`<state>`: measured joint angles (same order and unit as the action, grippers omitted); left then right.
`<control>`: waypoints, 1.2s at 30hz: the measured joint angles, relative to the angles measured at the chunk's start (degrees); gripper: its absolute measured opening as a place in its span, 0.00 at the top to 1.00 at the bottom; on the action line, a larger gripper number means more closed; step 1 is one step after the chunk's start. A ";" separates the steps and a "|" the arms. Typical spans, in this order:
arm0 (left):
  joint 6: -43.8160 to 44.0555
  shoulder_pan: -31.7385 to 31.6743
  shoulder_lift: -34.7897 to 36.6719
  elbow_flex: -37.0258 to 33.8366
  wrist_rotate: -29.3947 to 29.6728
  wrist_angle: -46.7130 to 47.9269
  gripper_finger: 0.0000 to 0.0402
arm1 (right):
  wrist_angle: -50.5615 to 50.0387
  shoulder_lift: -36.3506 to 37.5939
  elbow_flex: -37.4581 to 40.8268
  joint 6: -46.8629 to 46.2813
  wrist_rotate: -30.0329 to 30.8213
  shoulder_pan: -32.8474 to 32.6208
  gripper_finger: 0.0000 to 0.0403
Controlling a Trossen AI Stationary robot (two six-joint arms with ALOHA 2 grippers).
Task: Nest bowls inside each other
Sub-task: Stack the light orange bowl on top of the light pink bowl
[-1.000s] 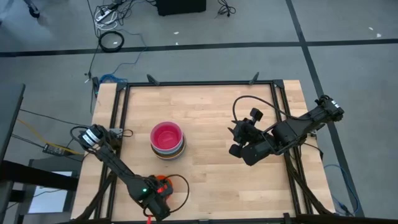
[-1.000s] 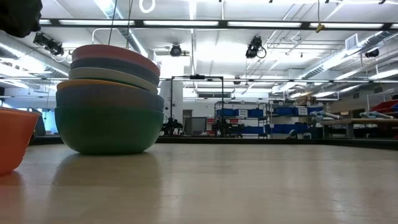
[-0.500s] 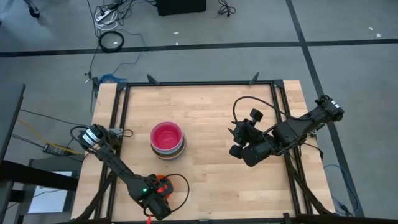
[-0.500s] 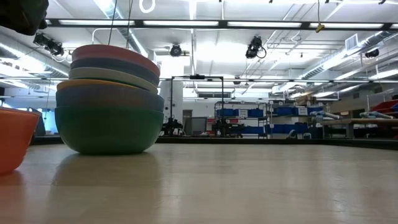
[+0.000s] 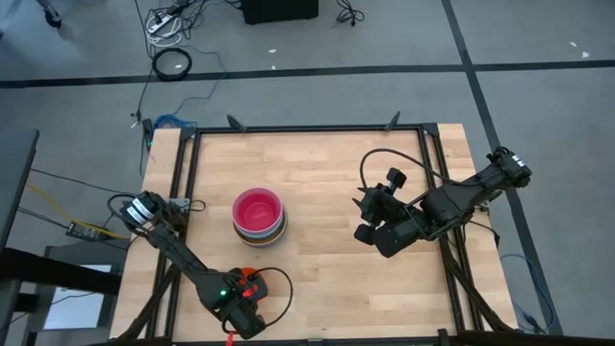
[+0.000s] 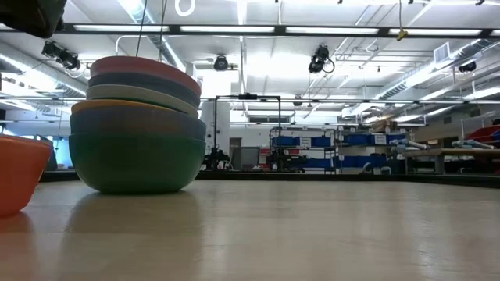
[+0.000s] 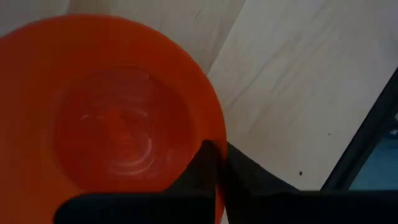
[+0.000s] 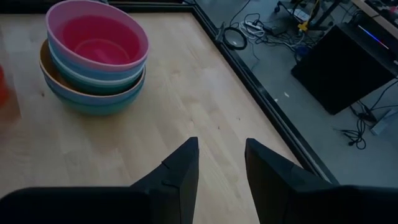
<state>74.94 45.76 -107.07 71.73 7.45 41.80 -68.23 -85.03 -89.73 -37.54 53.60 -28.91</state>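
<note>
Left hand (image 7: 214,177) at the worktop's (image 5: 327,173) near edge, fingers pinched on the rim of the orange bowl (image 7: 106,106). Right hand (image 8: 221,165), fingers apart and empty, hangs over the right half. Nested stack (image 5: 258,217), pink on top, stands left of centre.

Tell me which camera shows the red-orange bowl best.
The left wrist view: the red-orange bowl fills about the left half of it, with the left tool shut on its rim. The high view shows only a sliver beside the arm. The low view catches its side at the picture's edge. The right wrist view shows only an orange edge.
</note>
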 joint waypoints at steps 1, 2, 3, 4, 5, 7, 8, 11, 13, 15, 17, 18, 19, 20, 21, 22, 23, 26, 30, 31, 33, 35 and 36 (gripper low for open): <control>0.00 -0.02 0.02 0.04 0.06 -0.02 0.97 | -0.01 0.00 0.00 -0.02 0.00 0.00 0.71; -0.02 -0.02 0.01 0.04 0.06 -0.11 0.97 | -0.01 0.00 0.00 -0.02 0.00 0.00 0.71; -0.06 -0.02 -0.02 0.04 0.06 -0.13 0.97 | -0.02 0.00 0.00 -0.02 0.00 0.00 0.71; -0.08 -0.02 -0.02 0.04 0.04 -0.11 0.98 | 0.00 0.00 0.00 -0.02 0.00 0.00 0.71; -0.09 -0.02 -0.02 0.04 0.02 -0.12 0.98 | 0.00 0.00 0.00 -0.02 0.00 0.00 0.71; -0.09 -0.02 -0.02 0.04 0.06 -0.18 0.99 | 0.00 0.00 0.00 -0.02 0.00 0.00 0.71; -0.09 -0.02 -0.02 0.04 0.07 -0.20 0.99 | 0.00 0.00 0.00 -0.03 0.02 0.00 0.71; -0.04 -0.02 -0.06 0.71 0.17 0.48 0.99 | 0.00 0.00 0.00 -0.04 0.01 0.00 0.71; -0.55 -0.02 -0.13 2.51 0.21 2.50 0.99 | 0.02 0.00 0.00 -0.04 0.02 0.00 0.71; -1.14 -0.02 -0.13 5.63 0.23 6.40 0.99 | 0.02 0.00 0.00 -0.07 0.02 0.00 0.71; -1.57 -0.02 -0.15 9.69 0.90 11.98 0.99 | 0.00 0.00 0.00 -0.04 0.02 0.00 0.71; -2.29 -0.02 -0.15 11.97 1.81 15.37 0.99 | 0.02 0.00 0.00 -0.04 0.02 0.00 0.71; -2.80 0.00 -0.15 14.36 3.03 18.16 1.00 | 0.02 0.00 0.00 -0.04 0.02 0.00 0.71; -3.38 0.00 -0.15 16.75 4.23 20.51 1.00 | 0.02 0.00 0.00 -0.04 0.02 0.00 0.71; -3.98 0.00 -0.13 19.06 5.68 23.17 1.00 | 0.02 0.00 0.00 -0.04 0.03 0.00 0.71; -4.32 -0.01 -0.13 21.22 7.24 26.22 1.00 | 0.02 0.00 0.00 -0.04 0.02 0.00 0.71; -4.70 -0.02 -0.13 23.59 8.87 29.43 1.00 | 0.01 0.00 0.00 -0.04 0.03 0.00 0.71; -5.71 -0.51 -0.13 30.19 14.48 38.09 1.00 | 0.05 0.00 0.00 -0.07 0.04 0.00 0.71; -7.75 -2.20 -0.02 37.36 20.19 48.50 1.00 | 0.16 0.00 0.00 -0.09 0.04 0.00 0.71; -10.11 -2.83 0.22 38.17 21.39 48.23 1.00 | 0.23 0.00 0.00 -0.08 0.03 0.00 0.71; -15.35 -4.15 0.63 39.32 24.48 48.09 1.00 | 0.47 0.00 0.02 -0.07 0.05 0.00 0.71; -19.49 -6.45 0.89 40.01 26.04 47.97 1.00 | 0.57 0.00 0.01 -0.06 0.04 0.00 0.71; -22.00 -7.81 1.18 40.02 26.29 48.27 1.00 | 0.60 0.00 0.02 -0.07 0.01 0.00 0.71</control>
<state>52.93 37.95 -105.89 111.74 33.74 90.07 -67.63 -85.03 -89.71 -37.60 53.61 -28.91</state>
